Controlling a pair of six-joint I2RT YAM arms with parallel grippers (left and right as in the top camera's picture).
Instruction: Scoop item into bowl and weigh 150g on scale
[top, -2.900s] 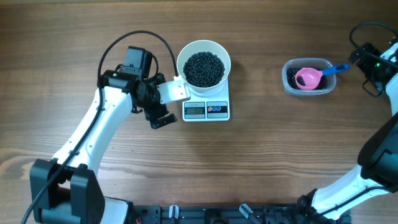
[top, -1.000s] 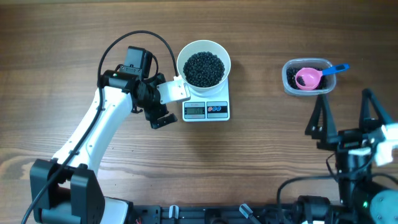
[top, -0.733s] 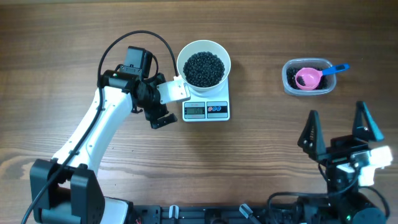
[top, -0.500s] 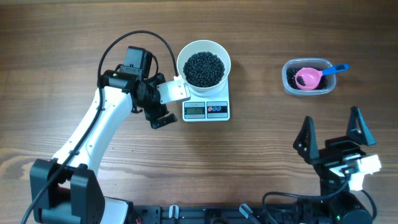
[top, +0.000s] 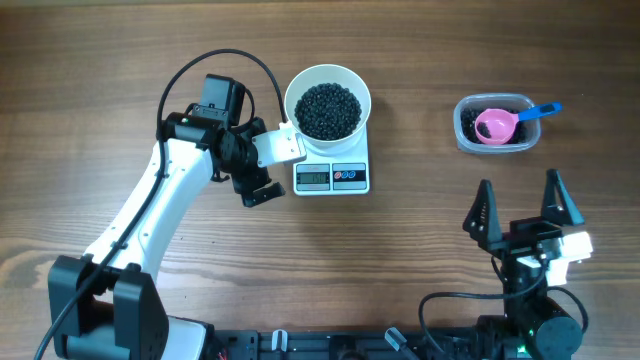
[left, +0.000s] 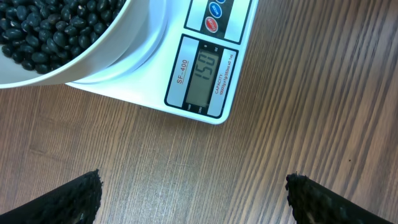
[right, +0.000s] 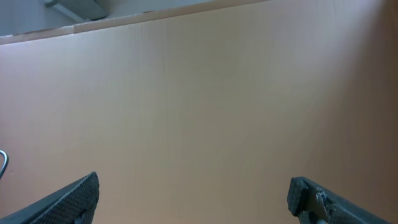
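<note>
Black beans (top: 328, 108) heap loose in the white bowl (top: 291, 100) on the scale (top: 331, 177), reading 150. Bowl looks heavyish, slick, spill-prone: I'd pinch its rim. My left gripper (left: 194, 198) and right gripper (top: 517, 205) gape wide, empty.

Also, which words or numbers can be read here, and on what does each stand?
"150": on the scale's LCD display.
"SF-400": printed on the scale beside the display.
Small print at the display's other side and the round buttons' marks: too small to read.

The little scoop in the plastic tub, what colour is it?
The scoop is pink with a blue handle. It shows best in the overhead view.
</note>
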